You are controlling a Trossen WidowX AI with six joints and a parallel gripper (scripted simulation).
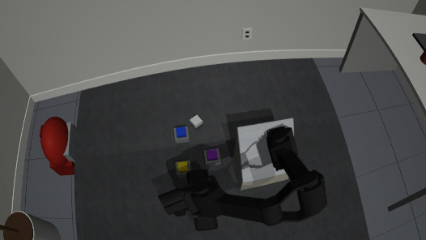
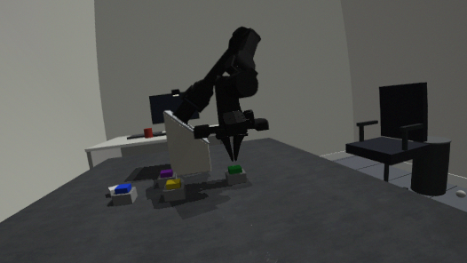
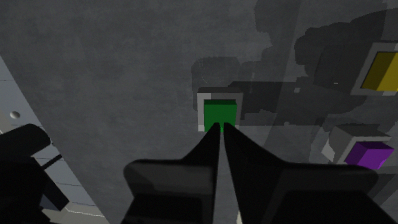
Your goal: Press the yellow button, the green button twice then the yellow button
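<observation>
The green button [image 2: 234, 169] [image 3: 220, 111] sits on its grey base on the dark table top [image 2: 288, 204]. My gripper [image 2: 233, 158] [image 3: 221, 127] is shut with nothing between its fingers. It points straight down, with its tips right over the green button and a small gap showing in the exterior view. In the top view the arm hides the green button. The yellow button [image 1: 182, 165] [image 2: 173, 183] [image 3: 382, 72] stands to one side, apart from the gripper.
A purple button [image 1: 211, 154] [image 2: 166, 172] [image 3: 369, 153] and a blue button [image 1: 181, 132] [image 2: 122, 188] stand near the yellow one. A small white block [image 1: 196, 121] lies by the blue button. The arm's white base box [image 1: 259, 134] [image 2: 186, 151] stands behind the buttons.
</observation>
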